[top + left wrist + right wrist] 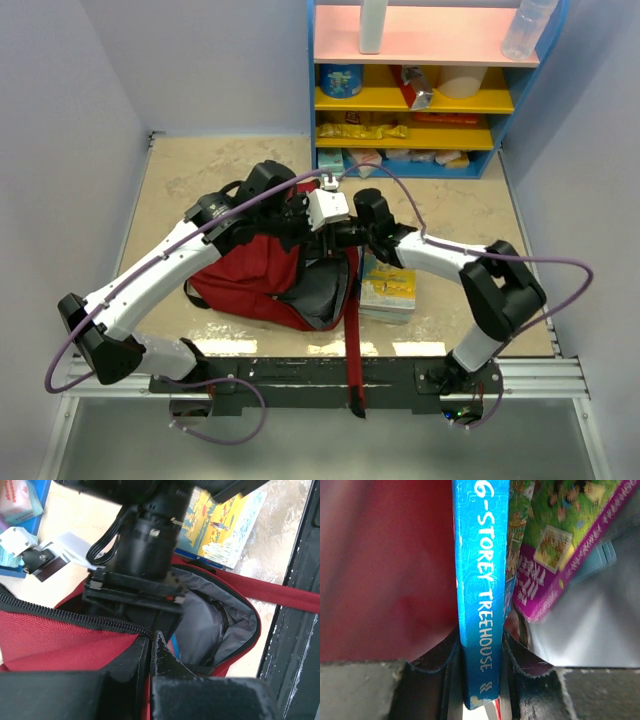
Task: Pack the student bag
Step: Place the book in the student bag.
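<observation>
The student bag (pixel 250 285) lies on the table, dark red, with its mouth open and its grey lining (pixel 210 625) showing. My left gripper (pixel 150 642) is shut on the bag's zipper edge (pixel 75 620) and holds the opening apart. My right gripper (pixel 480 650) is shut on a blue book (pixel 482 580) with "Storey Treehouse" on its spine, reaching into the bag's mouth (pixel 335 260). Red fabric (pixel 385 565) is to the book's left. A purple-edged book (pixel 560 545) lies beside it against the lining. A sliver of the blue book (pixel 173 645) shows below my right wrist (pixel 145 545).
A stack of books (pixel 392 288) lies on the table right of the bag. The bag's long red strap (pixel 352 345) runs over the near table edge. A blue and yellow shelf (pixel 420 95) with items stands at the back. A white camera mount (pixel 328 207) sits above the bag.
</observation>
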Motion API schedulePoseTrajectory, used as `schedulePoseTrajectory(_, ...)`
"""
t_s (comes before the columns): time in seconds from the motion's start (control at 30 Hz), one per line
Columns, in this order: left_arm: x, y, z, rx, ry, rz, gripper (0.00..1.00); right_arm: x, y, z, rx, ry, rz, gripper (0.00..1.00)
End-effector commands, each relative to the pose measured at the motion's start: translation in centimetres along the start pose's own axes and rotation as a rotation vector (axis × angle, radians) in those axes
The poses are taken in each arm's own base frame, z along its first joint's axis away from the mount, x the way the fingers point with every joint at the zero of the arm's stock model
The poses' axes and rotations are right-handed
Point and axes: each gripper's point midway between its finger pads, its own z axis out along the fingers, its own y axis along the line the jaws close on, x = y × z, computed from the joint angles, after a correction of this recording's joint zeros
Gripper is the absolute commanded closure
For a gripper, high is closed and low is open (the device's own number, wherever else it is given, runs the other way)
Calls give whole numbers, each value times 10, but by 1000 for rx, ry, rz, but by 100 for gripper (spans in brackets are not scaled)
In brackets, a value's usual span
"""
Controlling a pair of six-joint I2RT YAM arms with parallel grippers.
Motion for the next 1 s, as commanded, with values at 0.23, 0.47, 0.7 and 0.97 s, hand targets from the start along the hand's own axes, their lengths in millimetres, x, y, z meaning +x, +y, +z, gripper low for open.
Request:
schedulePoseTrajectory(0.23, -23, -18, -4, 86, -99, 29, 100, -29, 41, 39, -121, -233, -19, 100)
schedulePoseTrajectory(0.47, -25, -16, -5, 78, -102, 28, 100, 7, 45, 51, -4, -253, 30, 99)
schedulePoseTrajectory(0.7, -33, -12, -7, 68, -115, 31, 100, 27, 35, 58, 8, -179, 50, 34)
schedulePoseTrajectory(0.97, -32, -12, -7, 67, -114, 32, 100, 29, 2, 32, 273, -158, -35, 21)
